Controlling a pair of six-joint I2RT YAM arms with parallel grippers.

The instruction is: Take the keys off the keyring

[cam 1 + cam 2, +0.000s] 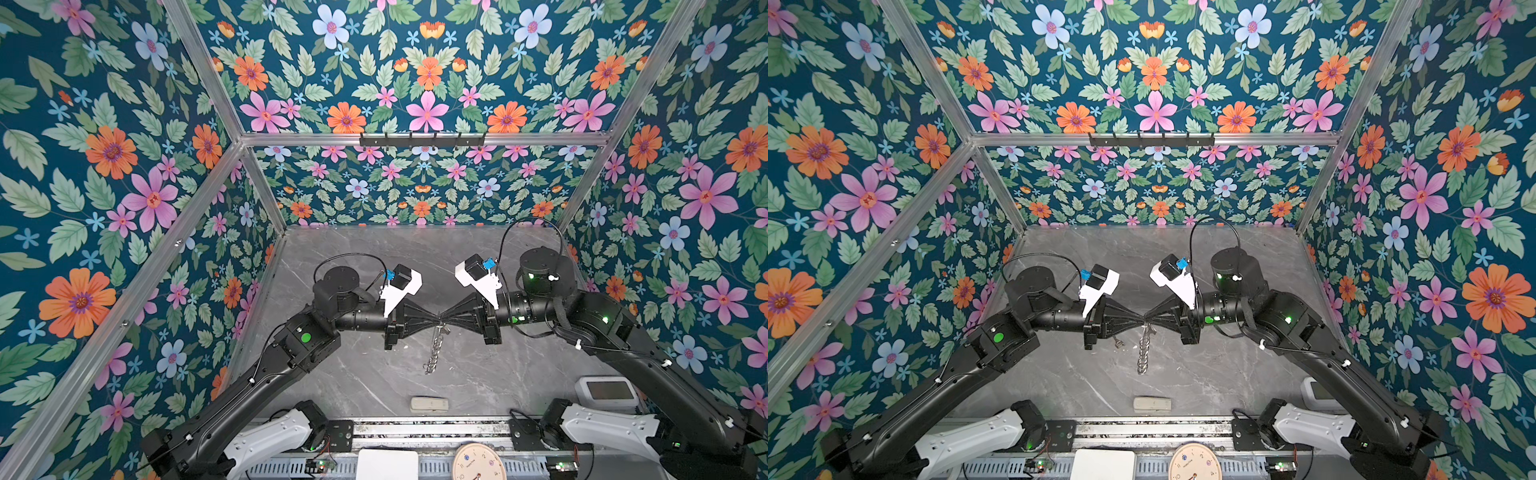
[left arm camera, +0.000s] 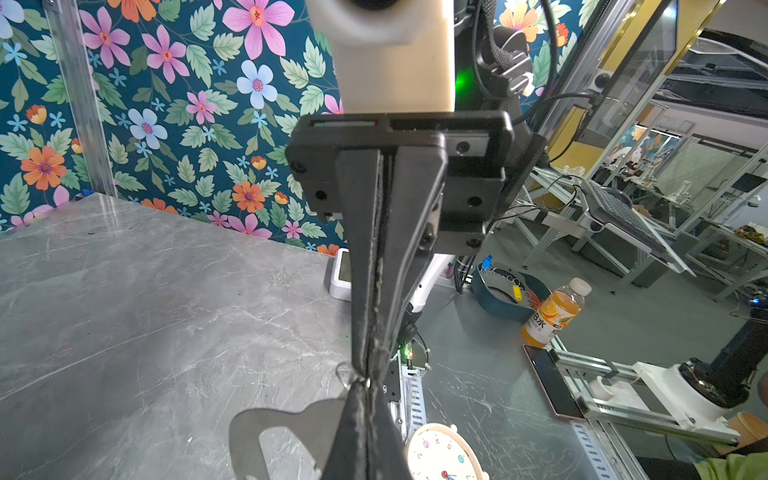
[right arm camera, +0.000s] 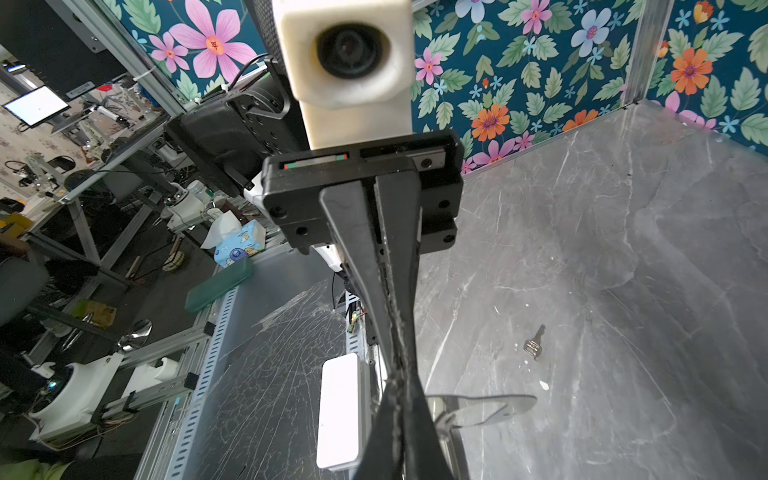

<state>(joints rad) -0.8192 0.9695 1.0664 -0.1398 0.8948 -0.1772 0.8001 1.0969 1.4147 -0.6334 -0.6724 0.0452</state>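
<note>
1. Left gripper [image 1: 434,319] is pinched right down, no gap between its fingers, nose to nose with the right gripper [image 1: 444,318], which is clamped just as tight.
2. Both nip the top end of the keyring [image 1: 434,351] where their tips meet. Which of them has the ring and which the flat grey loop [image 2: 291,417], I can't tell.
3. The chain hangs straight down from that meeting point, its lower end swinging free above the table [image 1: 374,257].
4. Room to move: open grey marble on the far side and in front of the pair, with the flowered walls well off to either side. The beige block [image 1: 429,404] sits near the front edge, and the small white screen unit [image 1: 606,392] is in the front right corner, both well apart from the tips.
5. One key [image 1: 1119,341] lies loose on the table just under the left gripper's body, off to the left of the hanging chain.
6. The second key – too small to pick out among the metal at the tips.
</note>
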